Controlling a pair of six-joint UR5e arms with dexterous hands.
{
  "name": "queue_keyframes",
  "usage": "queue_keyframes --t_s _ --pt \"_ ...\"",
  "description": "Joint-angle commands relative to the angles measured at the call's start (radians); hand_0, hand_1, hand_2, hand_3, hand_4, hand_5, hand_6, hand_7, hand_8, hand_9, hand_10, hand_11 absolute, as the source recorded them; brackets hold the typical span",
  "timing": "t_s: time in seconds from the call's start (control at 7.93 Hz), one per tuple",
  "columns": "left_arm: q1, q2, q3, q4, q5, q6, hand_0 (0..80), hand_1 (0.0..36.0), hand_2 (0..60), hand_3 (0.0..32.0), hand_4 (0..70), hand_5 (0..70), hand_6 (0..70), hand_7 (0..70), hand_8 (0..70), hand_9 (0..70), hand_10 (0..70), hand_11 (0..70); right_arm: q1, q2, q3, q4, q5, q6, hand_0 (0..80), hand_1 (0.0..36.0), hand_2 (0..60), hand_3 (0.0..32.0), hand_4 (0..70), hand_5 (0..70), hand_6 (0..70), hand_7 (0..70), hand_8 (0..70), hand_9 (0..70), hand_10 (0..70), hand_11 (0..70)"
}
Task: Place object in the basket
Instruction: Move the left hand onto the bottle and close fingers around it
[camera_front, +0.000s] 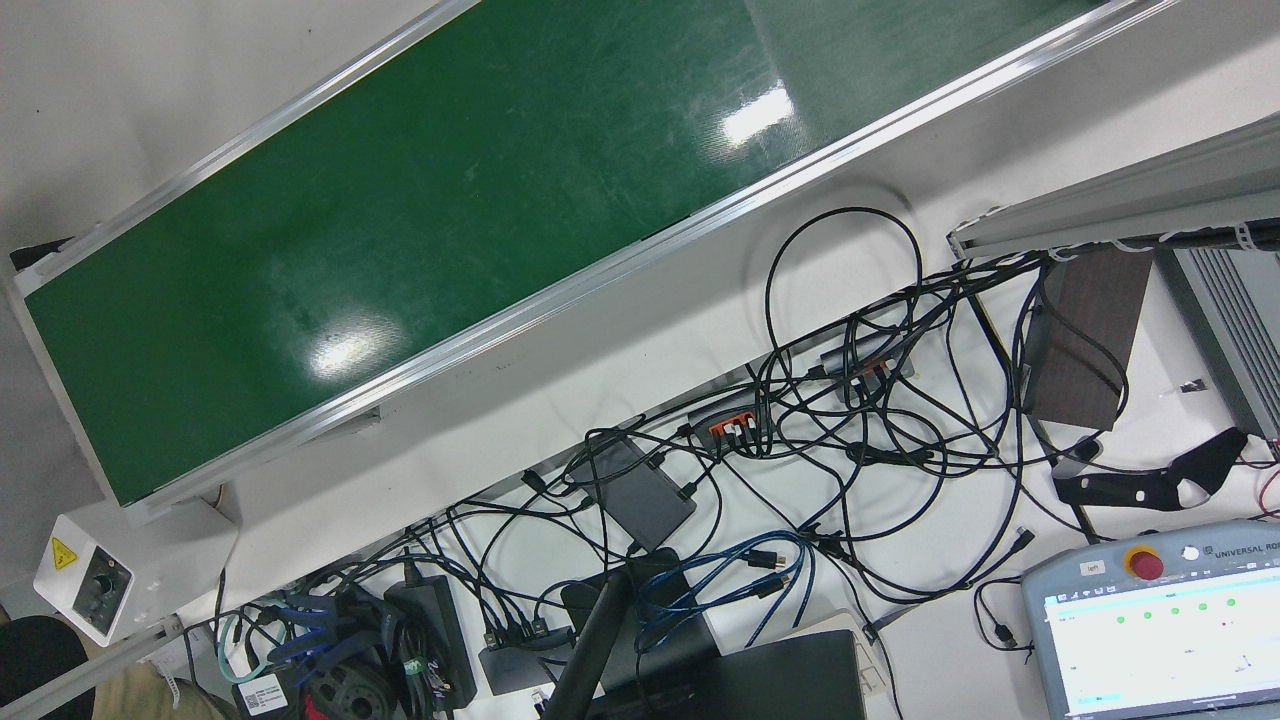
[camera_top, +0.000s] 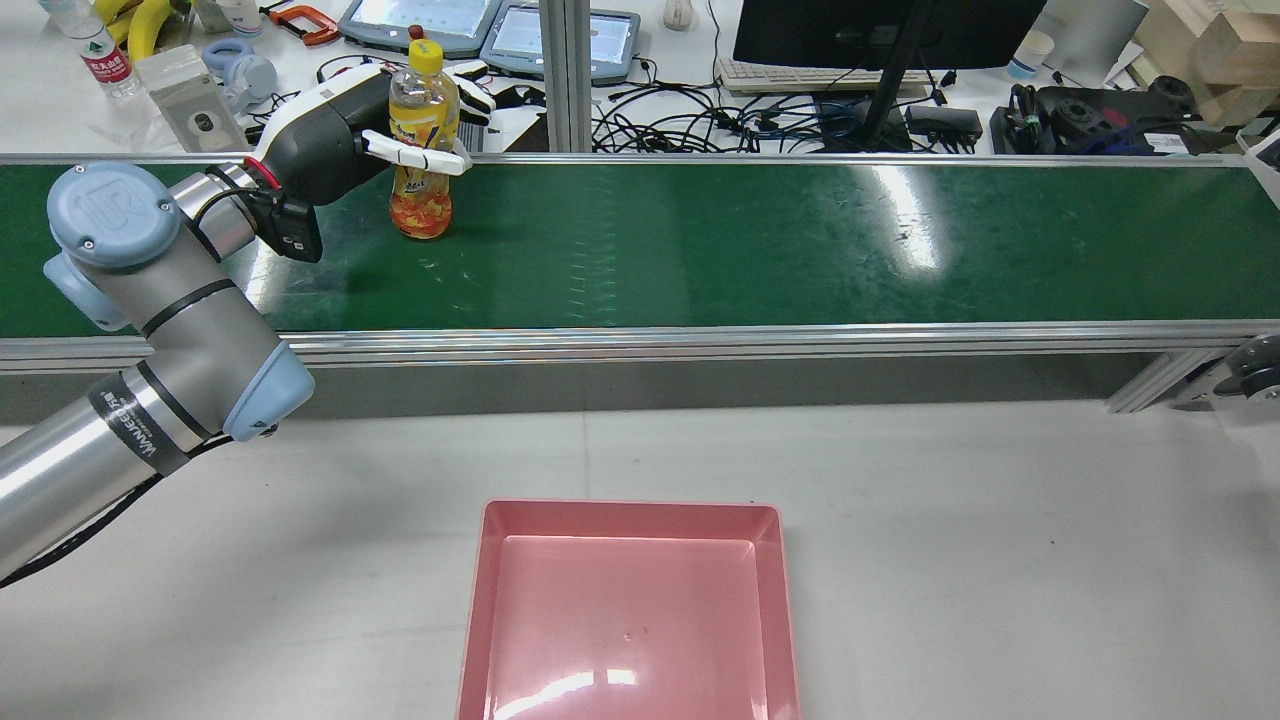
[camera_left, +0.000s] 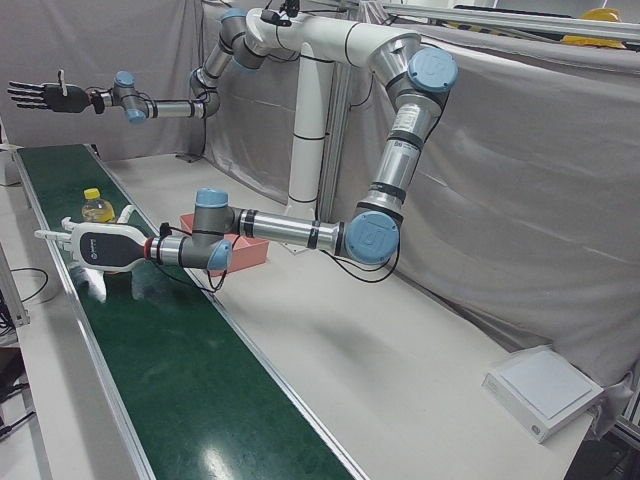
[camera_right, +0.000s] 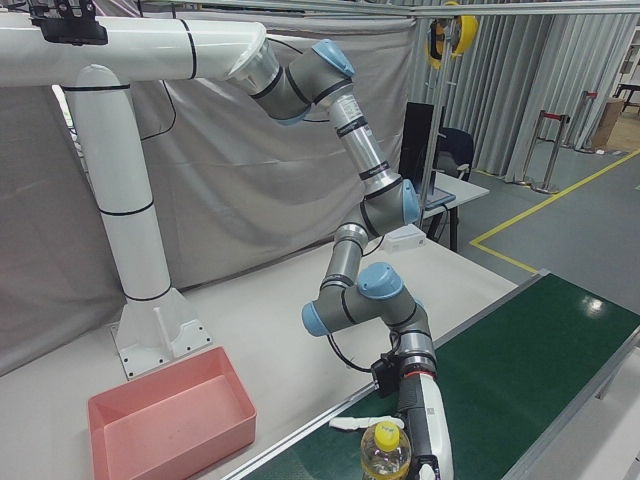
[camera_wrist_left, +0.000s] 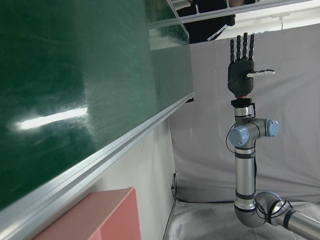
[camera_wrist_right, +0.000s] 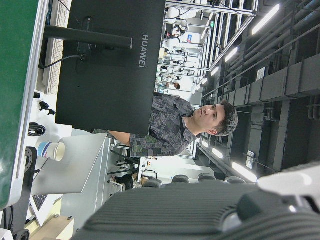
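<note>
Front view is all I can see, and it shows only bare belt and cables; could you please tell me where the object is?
Observer: A bottle stands upright on the belt, toward the left arm's end.
Operator: Is the left hand on it?
Observer: The left hand has fingers on both sides of it; I cannot tell if the grip is closed.
Operator: And the right hand?
Observer: The right hand is raised high, far from the bottle, open and empty.

HUAWEI on monitor (camera_wrist_right: 110, 65), UNIVERSAL on teach pendant (camera_front: 1160, 620)
</note>
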Motion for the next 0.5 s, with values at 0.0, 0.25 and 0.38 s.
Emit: queue_keyframes --t_s 0.0,0.25,0.38 --pt "-0.004 -0.035 -0.013 0.058 0.000 0.015 53.3 18.6 60.0 0.0 70.0 70.0 59.7 65.9 65.7 70.0 70.0 70.0 -0.001 0.000 0.000 0.000 -0.001 0.000 0.0 0.0 0.0 0.0 0.0 0.0 0.0 0.0 0.0 0.0 0.0 0.0" --pt "0.000 -0.061 -0.030 0.063 0.000 0.013 50.3 25.9 60.0 0.0 70.0 70.0 67.3 70.0 70.0 70.0 70.0 70.0 -0.001 0.000 0.000 0.000 0.001 0.000 0.0 0.0 0.0 0.0 0.0 0.0 0.0 0.0 0.0 0.0 0.0 0.0" --pt "0.003 -0.072 -0.030 0.063 0.000 0.013 49.9 26.2 60.0 0.0 70.0 70.0 68.1 70.0 70.0 70.0 70.0 70.0 -0.001 0.000 0.000 0.000 0.001 0.000 0.0 0.0 0.0 0.0 0.0 0.0 0.0 0.0 0.0 0.0 0.0 0.0"
